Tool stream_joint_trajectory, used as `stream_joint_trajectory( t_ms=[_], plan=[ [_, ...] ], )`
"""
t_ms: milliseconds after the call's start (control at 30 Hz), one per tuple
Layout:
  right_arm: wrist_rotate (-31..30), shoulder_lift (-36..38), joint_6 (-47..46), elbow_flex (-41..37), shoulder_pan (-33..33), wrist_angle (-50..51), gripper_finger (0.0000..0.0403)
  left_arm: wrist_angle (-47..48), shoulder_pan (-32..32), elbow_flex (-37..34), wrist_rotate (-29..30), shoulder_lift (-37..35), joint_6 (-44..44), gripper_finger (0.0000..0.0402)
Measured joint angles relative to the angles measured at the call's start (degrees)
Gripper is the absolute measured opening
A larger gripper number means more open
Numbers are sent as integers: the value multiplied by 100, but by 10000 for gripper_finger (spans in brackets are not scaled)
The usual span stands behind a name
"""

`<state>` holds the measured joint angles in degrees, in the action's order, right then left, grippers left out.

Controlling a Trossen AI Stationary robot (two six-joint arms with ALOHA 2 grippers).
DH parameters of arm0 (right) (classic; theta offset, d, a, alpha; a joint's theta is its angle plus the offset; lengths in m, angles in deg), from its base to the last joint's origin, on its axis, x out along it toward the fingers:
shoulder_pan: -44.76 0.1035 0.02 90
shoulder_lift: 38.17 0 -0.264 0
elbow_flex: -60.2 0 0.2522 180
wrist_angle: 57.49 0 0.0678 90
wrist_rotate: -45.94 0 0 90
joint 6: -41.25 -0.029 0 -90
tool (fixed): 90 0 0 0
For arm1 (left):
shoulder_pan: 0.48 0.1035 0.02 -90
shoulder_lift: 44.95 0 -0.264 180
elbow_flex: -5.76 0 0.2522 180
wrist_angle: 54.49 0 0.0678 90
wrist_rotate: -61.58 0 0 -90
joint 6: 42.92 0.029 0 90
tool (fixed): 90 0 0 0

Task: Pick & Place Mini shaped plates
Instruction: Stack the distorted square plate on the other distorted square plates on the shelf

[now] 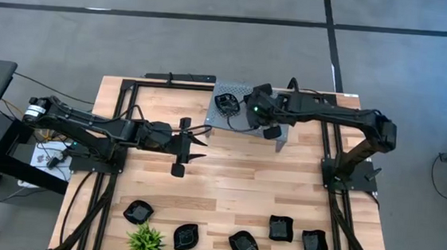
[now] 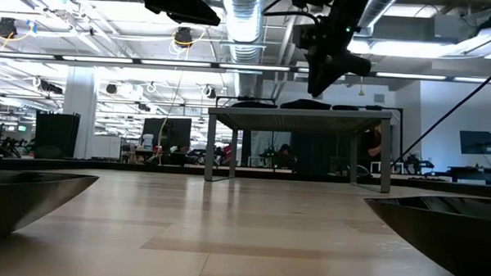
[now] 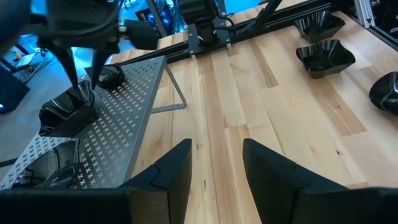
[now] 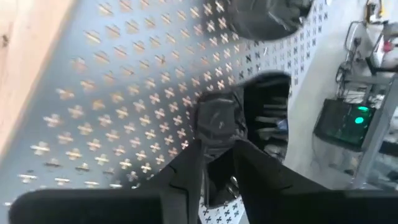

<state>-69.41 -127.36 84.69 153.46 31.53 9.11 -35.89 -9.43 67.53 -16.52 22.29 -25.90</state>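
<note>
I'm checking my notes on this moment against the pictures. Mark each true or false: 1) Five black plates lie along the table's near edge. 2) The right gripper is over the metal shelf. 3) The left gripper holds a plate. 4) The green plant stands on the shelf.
1) True: five mini plates lie in a row there.
2) True: the right gripper is over the grey perforated shelf, its fingers opening to let go of a black plate.
3) False: the left gripper is open and empty above bare table.
4) False: the plant stands at the table's near edge.
</note>
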Motion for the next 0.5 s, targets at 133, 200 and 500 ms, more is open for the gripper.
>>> stream_joint_trajectory(
  t_ms=[133, 200, 500],
  plan=[
    [-749, 31, -287, 80, 472, 113, 100, -13, 0, 0, 1, 0, -122, 145],
    [-923, 31, -786, 318, 769, 546, 102, -14, 0, 0, 0, 0, -135, 145],
    [72, 443, -4521, 1537, 2201, 2894, 100, -20, 0, 0, 1, 0, -144, 145]
  ],
)
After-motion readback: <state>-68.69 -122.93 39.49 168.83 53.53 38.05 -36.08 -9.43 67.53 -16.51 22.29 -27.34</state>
